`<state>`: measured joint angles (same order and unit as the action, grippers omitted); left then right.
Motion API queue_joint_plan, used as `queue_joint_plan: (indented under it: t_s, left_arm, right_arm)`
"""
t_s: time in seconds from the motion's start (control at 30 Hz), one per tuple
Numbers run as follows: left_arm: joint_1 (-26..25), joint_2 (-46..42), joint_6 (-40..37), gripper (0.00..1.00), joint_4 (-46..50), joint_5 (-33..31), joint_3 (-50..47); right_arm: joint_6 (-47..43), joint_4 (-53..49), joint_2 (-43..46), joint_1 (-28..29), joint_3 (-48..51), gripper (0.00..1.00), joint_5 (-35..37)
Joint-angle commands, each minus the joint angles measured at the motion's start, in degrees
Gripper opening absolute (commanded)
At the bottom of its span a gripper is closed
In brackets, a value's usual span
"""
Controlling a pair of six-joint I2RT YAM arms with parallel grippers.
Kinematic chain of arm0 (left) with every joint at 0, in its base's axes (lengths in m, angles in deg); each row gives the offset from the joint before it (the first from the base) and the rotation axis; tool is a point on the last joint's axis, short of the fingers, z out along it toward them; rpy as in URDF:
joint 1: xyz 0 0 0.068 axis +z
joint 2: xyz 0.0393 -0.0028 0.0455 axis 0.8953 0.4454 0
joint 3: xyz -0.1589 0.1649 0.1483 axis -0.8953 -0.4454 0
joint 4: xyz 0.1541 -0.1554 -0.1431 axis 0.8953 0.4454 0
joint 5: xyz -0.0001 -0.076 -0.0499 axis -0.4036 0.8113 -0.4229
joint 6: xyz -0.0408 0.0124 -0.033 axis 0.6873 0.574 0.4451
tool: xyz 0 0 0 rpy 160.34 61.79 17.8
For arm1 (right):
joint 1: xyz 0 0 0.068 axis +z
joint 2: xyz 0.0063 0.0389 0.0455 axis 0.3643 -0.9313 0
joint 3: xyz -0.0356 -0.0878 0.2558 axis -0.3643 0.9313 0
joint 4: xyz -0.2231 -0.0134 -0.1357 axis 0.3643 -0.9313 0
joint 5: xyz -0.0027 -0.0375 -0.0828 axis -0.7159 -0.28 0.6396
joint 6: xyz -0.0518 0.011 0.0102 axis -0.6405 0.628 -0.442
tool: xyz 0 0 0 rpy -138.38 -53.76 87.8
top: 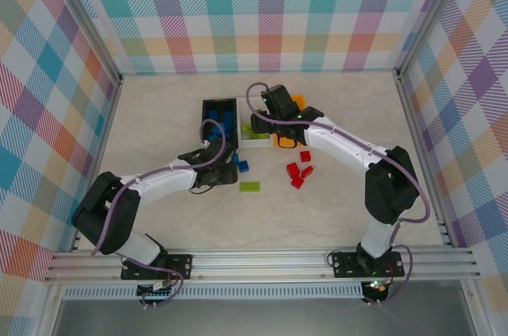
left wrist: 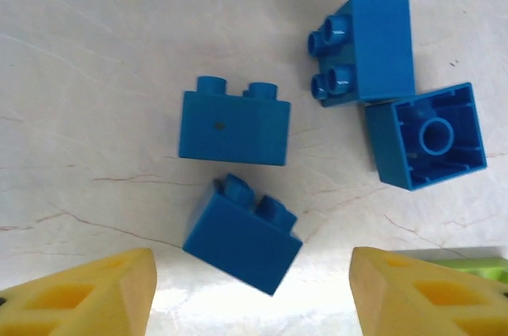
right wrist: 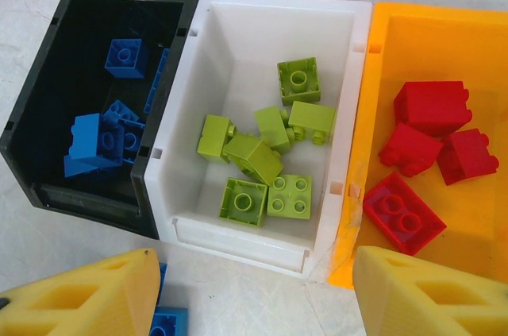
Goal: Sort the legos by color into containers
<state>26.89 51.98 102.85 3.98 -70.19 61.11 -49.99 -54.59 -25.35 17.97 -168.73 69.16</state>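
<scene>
Yellow left fingers (left wrist: 87,292) are standing spread, gripping nothing, with a tilted blue brick (left wrist: 242,234) lying on the table (left wrist: 79,74) partly in their gap. Closing on it askew, they are risking a corner pinch that spins it free, or knocking the upright blue brick (left wrist: 232,125) just beyond. A lime brick (left wrist: 476,266) is lying just beside the right-hand finger and could get dragged along. The right fingers (right wrist: 87,296) are hovering spread and empty near the black bin (right wrist: 103,201), white bin (right wrist: 262,26) and orange bin (right wrist: 444,42), crowding the route to the black one.
</scene>
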Motion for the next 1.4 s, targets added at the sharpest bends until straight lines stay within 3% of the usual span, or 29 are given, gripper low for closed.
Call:
queue_joint_plan:
  t_s: [0.0,0.17,0.4,0.63,0.8,0.93,1.37]
  left_arm:
    - [0.2,1.7,-0.7,0.76,2.7,-3.5,0.4]
    - [0.3,7.2,-1.7,0.76,2.0,-5.2,3.6]
    - [0.3,10.6,-2.7,0.58,0.2,-5.5,5.2]
    - [0.2,6.7,-2.1,0.36,2.0,-5.1,4.7]
    - [-0.2,-2.9,0.1,0.34,5.1,-4.6,3.1]
    - [1.0,-6.1,0.1,0.33,9.6,-7.7,8.0]
    - [7.6,20.2,-4.1,0.32,15.3,-19.0,40.3]
  right_arm:
    - [0.8,0.9,1.4,-0.4,0.7,0.66,-0.6]
    - [0.5,0.5,1.8,-0.4,0.8,0.66,-0.2]
    - [0.2,0.5,2.5,-0.7,1.3,0.66,0.2]
    - [0.3,0.9,2.9,-1.4,1.8,0.66,0.2]
    - [0.5,1.3,3.7,-1.5,3.0,0.66,0.2]
    - [0.9,2.2,5.3,-1.8,5.5,0.66,0.2]
    - [2.6,2.7,8.4,-2.0,11.9,0.66,-0.1]
